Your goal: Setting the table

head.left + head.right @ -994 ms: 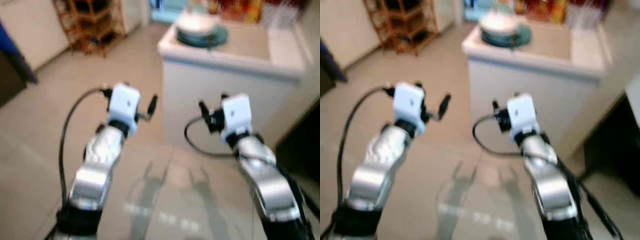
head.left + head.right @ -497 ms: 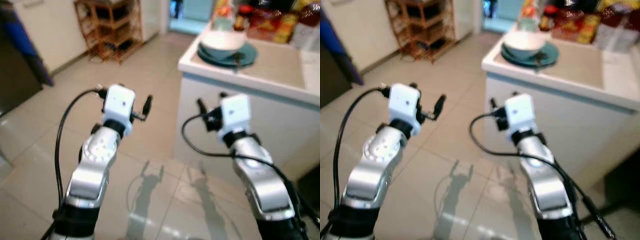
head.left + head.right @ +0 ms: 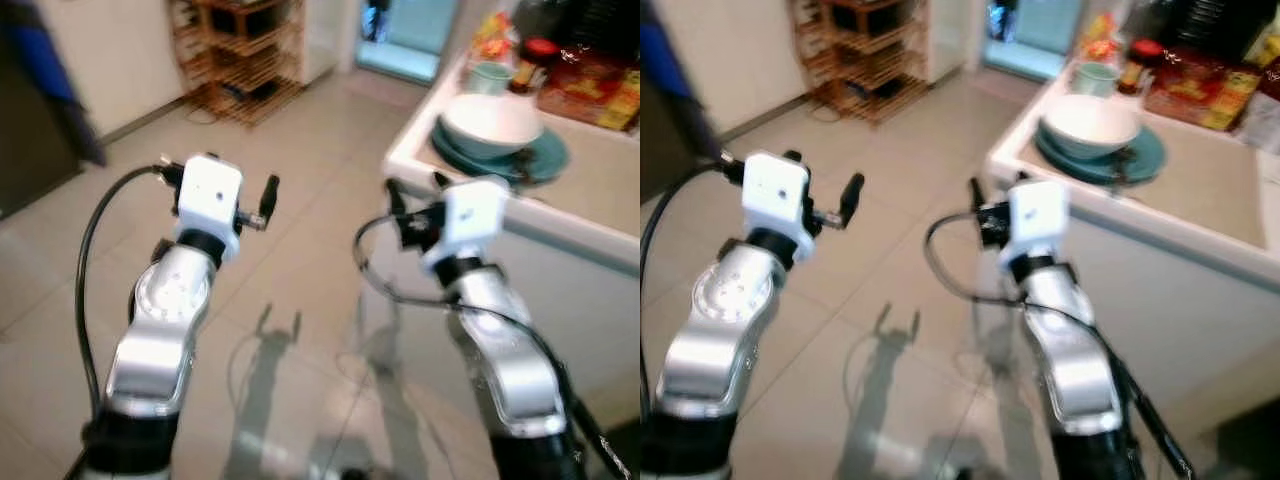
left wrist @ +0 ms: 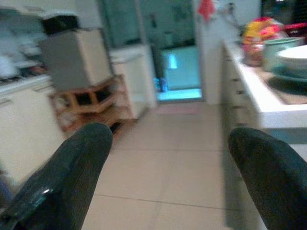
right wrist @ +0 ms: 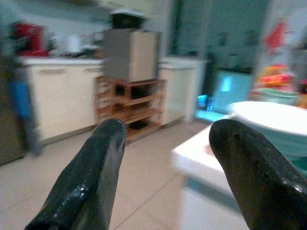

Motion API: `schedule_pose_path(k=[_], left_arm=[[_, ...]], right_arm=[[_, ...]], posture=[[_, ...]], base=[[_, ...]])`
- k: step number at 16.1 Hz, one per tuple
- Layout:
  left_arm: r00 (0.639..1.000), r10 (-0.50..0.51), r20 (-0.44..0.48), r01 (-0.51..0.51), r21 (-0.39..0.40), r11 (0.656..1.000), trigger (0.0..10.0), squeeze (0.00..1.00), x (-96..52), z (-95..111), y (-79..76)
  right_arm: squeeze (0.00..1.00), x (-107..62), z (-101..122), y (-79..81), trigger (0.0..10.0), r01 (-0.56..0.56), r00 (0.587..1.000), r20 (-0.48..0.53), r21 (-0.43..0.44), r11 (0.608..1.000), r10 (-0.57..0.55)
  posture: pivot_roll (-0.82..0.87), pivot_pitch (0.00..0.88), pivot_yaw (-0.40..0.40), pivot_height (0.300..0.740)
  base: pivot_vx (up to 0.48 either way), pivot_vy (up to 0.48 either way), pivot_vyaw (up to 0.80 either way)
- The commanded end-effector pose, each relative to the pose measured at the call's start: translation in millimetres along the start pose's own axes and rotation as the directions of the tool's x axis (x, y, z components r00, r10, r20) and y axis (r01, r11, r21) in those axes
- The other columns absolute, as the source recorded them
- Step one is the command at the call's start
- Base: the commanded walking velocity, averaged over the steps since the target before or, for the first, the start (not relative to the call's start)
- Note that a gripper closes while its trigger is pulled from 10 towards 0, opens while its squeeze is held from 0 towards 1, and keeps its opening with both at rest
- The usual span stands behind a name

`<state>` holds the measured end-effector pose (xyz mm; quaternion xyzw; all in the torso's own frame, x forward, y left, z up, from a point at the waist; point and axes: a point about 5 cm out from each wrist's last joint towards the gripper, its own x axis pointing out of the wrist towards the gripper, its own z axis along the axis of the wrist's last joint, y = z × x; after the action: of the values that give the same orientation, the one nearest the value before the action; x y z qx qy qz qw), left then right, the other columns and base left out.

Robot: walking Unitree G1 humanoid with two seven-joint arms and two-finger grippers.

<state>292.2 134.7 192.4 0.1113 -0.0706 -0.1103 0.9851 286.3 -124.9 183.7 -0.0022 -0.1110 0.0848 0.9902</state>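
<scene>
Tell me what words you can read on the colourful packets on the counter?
None can be read.
Red and yellow packets: there is print, but too blurred.
Dark jar with a red lid: label too small and blurred.
White bowl and teal plate: no writing shows.

A white bowl (image 3: 1089, 122) sits upright on a teal plate (image 3: 1145, 160). Both rest near the counter (image 3: 1200, 215) edge, with 1 green cup (image 3: 1097, 76) just behind.
</scene>
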Motion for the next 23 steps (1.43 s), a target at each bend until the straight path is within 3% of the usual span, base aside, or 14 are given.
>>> schedule_pose_path(k=[1, 3, 9, 14, 21, 23], left_arm=[[1.000, -0.016, 0.026, 0.016, 0.012, 1.000, 10.0, 0.00, 1.4, 7, -3.9], [0.999, -0.038, 0.039, 0.037, 0.021, 0.999, 10.0, 0.00, 0.4, 11, -4.8], [0.996, -0.061, 0.066, 0.058, 0.050, 0.997, 10.0, 0.00, 4.7, 20, -4.5], [0.994, -0.074, 0.082, 0.069, 0.059, 0.996, 10.0, 0.00, 4.3, 25, -1.3], [0.989, -0.123, 0.083, 0.119, 0.054, 0.991, 10.0, 0.00, 3.4, 24, -7.1], [0.989, -0.124, 0.084, 0.121, 0.040, 0.992, 10.0, 0.00, 4.3, 26, -8.4]], right_arm=[[0.00, 3.0, 12, -10.7, 10.0, 0.042, 0.998, 0.046, 0.030, 0.999, -0.043], [0.00, 1.0, 23, -21.7, 10.0, 0.097, 0.990, 0.094, 0.057, 0.994, -0.102], [0.00, 0.2, 41, -23.0, 10.0, 0.085, 0.988, 0.125, 0.037, 0.996, -0.089], [0.00, 2.7, 45, -21.5, 10.0, 0.073, 0.992, 0.099, 0.046, 0.996, -0.078], [0.00, -6.7, 47, -26.2, 10.0, 0.107, 0.992, 0.061, 0.079, 0.991, -0.112], [0.00, -8.5, 44, -26.3, 10.0, 0.083, 0.996, 0.024, 0.093, 0.992, -0.085]], posture=[[0.11, 0.040, -0.056, 0.740], [0.11, 0.039, -0.052, 0.740], [0.09, 0.046, -0.043, 0.740], [0.09, 0.056, -0.052, 0.740], [0.07, 0.052, -0.028, 0.740], [0.07, 0.050, -0.018, 0.740]], base=[[0.360, 0.000, -0.80], [0.354, 0.000, -0.80], [0.355, 0.000, -0.51], [0.345, 0.000, 0.00], [0.332, 0.000, -0.80], [0.137, 0.000, 0.00]])
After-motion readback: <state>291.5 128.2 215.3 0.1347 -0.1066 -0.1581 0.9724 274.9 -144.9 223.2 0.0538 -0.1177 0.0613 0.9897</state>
